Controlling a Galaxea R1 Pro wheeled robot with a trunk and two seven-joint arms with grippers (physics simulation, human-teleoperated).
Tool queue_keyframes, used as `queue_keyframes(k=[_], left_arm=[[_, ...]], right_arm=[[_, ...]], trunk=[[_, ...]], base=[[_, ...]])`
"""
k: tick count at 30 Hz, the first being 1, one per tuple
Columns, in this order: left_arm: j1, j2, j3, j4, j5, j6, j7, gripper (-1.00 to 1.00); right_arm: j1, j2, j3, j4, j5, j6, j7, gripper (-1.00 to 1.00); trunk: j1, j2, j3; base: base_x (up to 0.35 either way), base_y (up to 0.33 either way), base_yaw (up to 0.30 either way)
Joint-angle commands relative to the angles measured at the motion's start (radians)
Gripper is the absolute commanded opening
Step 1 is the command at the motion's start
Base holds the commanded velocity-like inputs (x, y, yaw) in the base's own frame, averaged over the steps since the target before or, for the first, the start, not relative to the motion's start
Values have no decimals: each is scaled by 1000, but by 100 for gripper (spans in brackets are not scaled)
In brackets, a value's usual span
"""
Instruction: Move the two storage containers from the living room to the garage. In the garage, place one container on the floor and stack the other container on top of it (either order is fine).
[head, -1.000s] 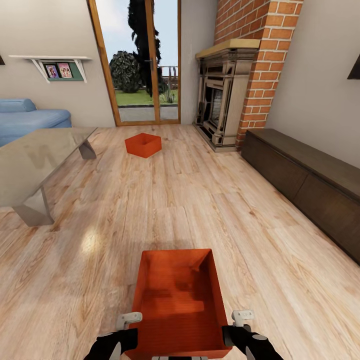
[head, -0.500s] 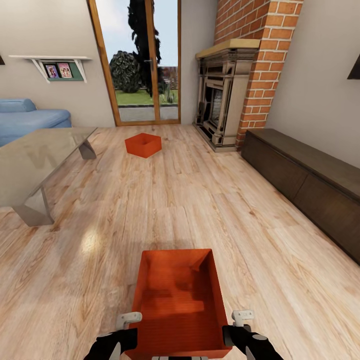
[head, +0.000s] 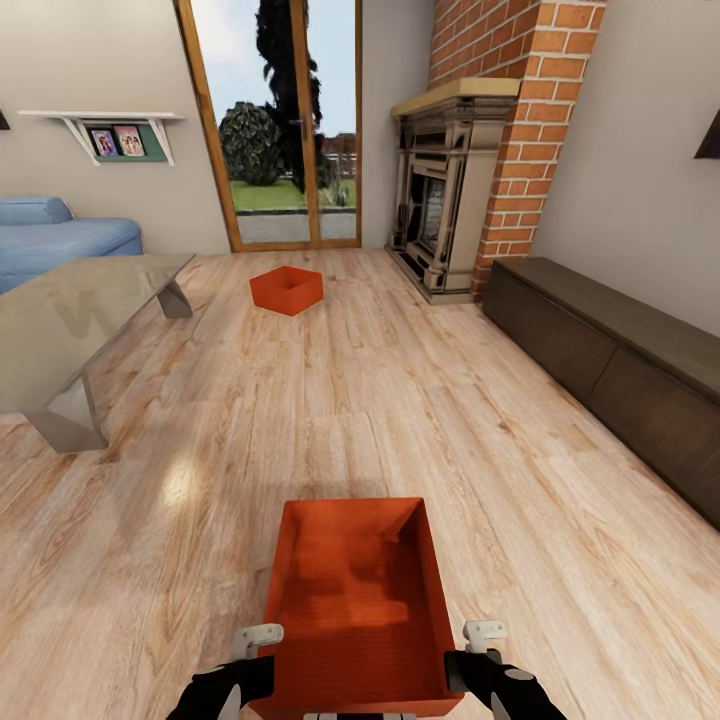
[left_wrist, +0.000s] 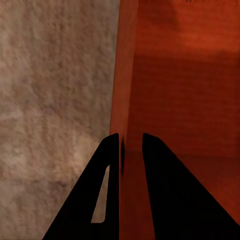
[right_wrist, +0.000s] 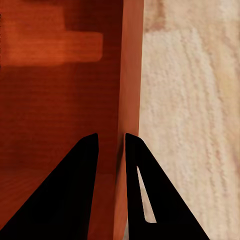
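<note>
Storage container (head: 355, 600) (long axis pointing away) has each side wall pinched by left claw (left_wrist: 131, 145) and right claw (right_wrist: 111, 142).

Head camera high over the near container (head: 355, 600); wrist cameras close along its side walls.

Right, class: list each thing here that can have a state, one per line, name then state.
near storage container: open-topped, empty, upright, gripped on both side walls.
far storage container: on the wood floor, upright, open-topped, untouched.
left gripper: shut on the near container's wall.
right gripper: shut on the opposite wall.
glass doors: closed.
</note>
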Motion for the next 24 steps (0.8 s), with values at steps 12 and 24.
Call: queue_keyframes(k=[12, 24], left_arm=[[0, 0, 2, -8, -14, 4, 15, -100], [0, -2, 2, -8, -13, 4, 15, -100]], right_arm=[[0, -1, -1, -1, 6, 6, -3, -100], [0, -1, -2, -1, 7, 5, -1, -100]], trunk=[[-46, 84, 37], [-92, 168, 74]], base=[[0, 0, 0], [0, 0, 0]])
